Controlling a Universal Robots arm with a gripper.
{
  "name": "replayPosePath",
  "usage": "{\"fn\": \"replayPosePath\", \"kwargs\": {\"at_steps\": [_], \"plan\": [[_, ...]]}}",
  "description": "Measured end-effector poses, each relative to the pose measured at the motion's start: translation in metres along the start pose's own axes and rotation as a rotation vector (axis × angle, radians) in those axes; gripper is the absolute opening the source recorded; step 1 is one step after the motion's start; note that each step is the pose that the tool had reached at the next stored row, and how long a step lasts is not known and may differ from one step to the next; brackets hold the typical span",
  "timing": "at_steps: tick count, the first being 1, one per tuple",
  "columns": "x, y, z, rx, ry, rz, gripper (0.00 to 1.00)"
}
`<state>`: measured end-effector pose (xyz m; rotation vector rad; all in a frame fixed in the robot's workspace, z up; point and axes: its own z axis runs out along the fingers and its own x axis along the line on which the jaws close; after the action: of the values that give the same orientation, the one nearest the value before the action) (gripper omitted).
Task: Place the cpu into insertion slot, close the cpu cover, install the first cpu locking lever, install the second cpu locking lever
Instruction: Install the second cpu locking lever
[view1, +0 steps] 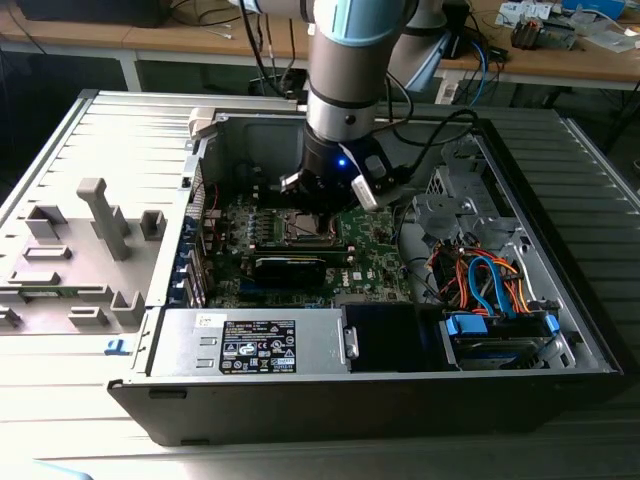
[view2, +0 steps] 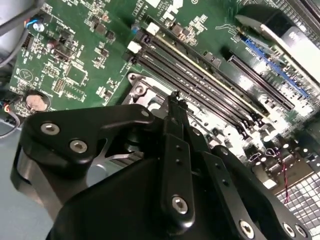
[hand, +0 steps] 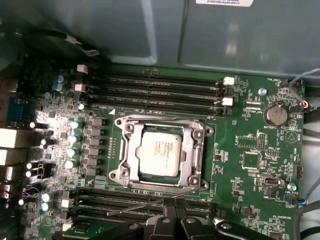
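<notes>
Green board sits at the centre of the exterior view, inside the open case (view1: 560, 330), with the arm coming down from the top of the frame. Gripper (view1: 318, 205) hangs directly over the slot (view1: 300, 228), close above it. Fingers show as a dark tip below the wrist from this side.

Second wrist view: black fingers (view2: 176, 130) fill the lower half of the frame and come to a single point near centre, tips together, nothing visible between them. Tip lies against the edge of the silvery cover (view2: 145, 95), whose corner shows just up-left of the tip. Long memory slots (view2: 210, 85) run diagonally from upper left to lower right, beyond the cover.

First wrist view: cpu (hand: 160, 154) is seated in the slot (hand: 130, 159) at frame centre, grey top facing up, sitting square to the frame. Cover (hand: 194, 159) lies flat around it, cpu showing through the cut-out. A thin lever (hand: 135, 207) runs at a shallow slant below the socket, its long axis roughly along the lower edge of the cover. Gripper (hand: 172, 220) sits at bottom centre, so socket and lever both lie up-frame from the tips, the lever nearer.
</notes>
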<state>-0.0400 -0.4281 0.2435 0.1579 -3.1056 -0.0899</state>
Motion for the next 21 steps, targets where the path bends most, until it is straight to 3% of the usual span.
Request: {"fn": "replayPosePath", "kwargs": {"at_steps": [1, 6, 9, 14, 15, 19, 21], "plan": [[0.0021, -0.0031, 0.0006, -0.0103, -0.0011, 0.0, 0.11], [0.0181, -0.0087, 0.0034, -0.0406, -0.0042, -0.001, 0.11], [0.0291, -0.0098, 0.0051, -0.0543, -0.0055, -0.002, 0.11], [0.0445, -0.0127, 0.0087, -0.0681, -0.0069, -0.002, 0.11], [0.0482, -0.0146, 0.0098, -0.0734, -0.0074, -0.003, 0.11], [0.0518, -0.0257, 0.0126, -0.099, -0.0099, -0.005, 0.11], [0.0519, -0.0259, 0.0133, -0.1155, -0.0116, -0.006, 0.11]]}}
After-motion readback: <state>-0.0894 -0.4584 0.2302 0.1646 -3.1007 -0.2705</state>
